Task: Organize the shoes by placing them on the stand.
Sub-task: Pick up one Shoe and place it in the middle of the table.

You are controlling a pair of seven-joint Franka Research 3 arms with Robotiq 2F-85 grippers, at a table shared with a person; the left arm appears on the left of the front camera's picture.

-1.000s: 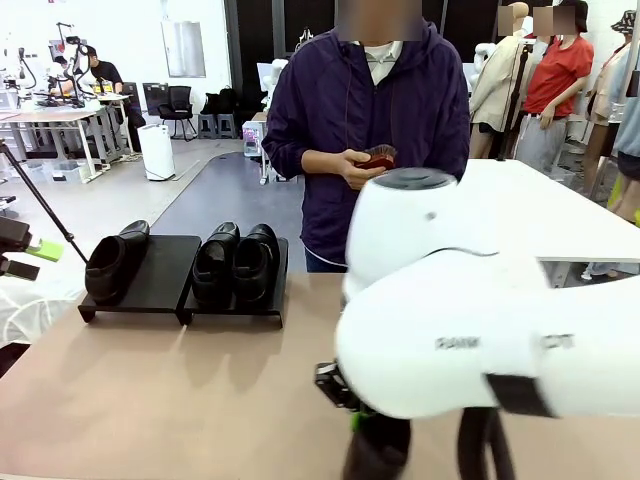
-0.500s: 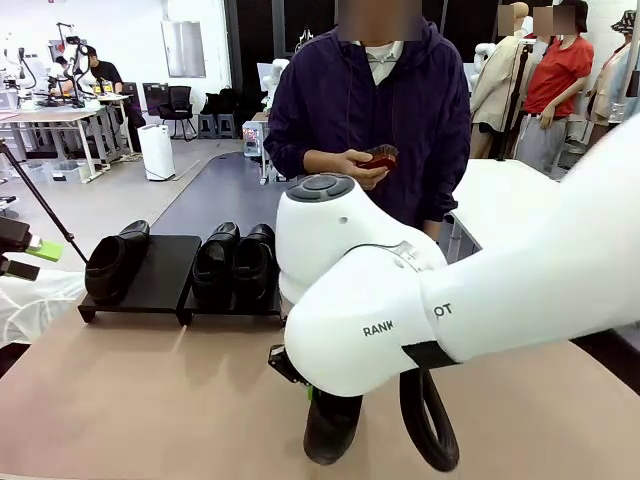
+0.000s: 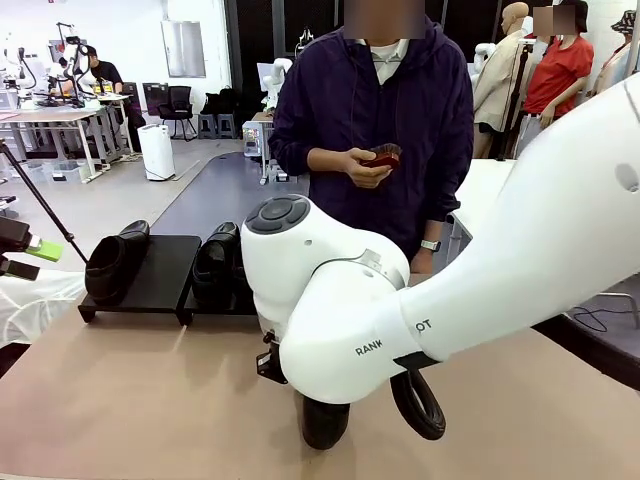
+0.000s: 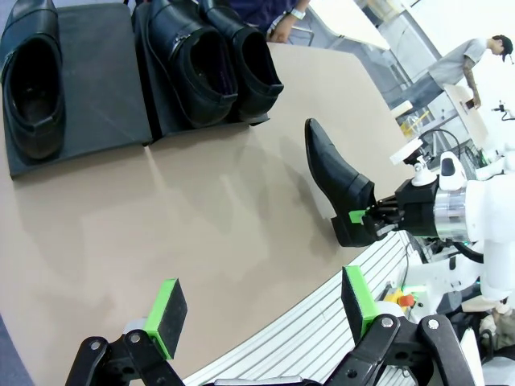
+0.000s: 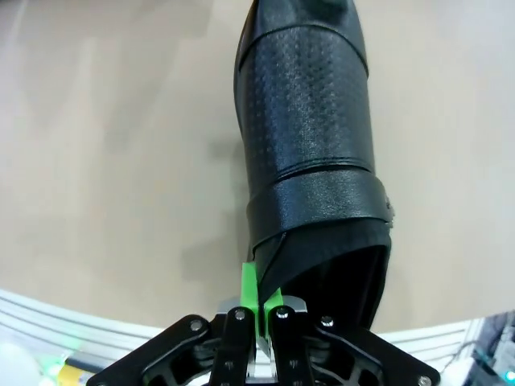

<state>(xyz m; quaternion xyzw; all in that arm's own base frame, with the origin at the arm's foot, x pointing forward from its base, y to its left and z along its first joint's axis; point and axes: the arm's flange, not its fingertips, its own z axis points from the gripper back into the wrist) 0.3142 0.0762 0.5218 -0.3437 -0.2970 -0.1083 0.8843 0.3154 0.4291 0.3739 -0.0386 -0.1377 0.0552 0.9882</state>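
Three glossy black shoes sit on the low black stand (image 4: 105,80): one shoe (image 4: 34,80) on the left panel and two (image 4: 189,60) side by side on the right panel. In the front view the stand (image 3: 160,275) is at the far left, its right panel partly hidden behind my right arm (image 3: 330,300). My right gripper (image 5: 259,301) is shut on the heel rim of the fourth shoe (image 5: 310,121), which hangs low over the table's front part (image 3: 325,425), also seen in the left wrist view as shoe (image 4: 334,173) and right gripper (image 4: 378,215). My left gripper (image 4: 261,310) hangs open and empty above the table.
A person in a dark purple hooded top stands at the far side of the table, holding a small dark-red object (image 3: 382,155) in one hand. Bare tan tabletop (image 4: 201,209) lies between the stand and the held shoe. A white table (image 3: 490,185) stands at the right.
My right arm has swung left across the table, carrying the shoe with it toward the stand's side. The shoes on the stand have not moved.
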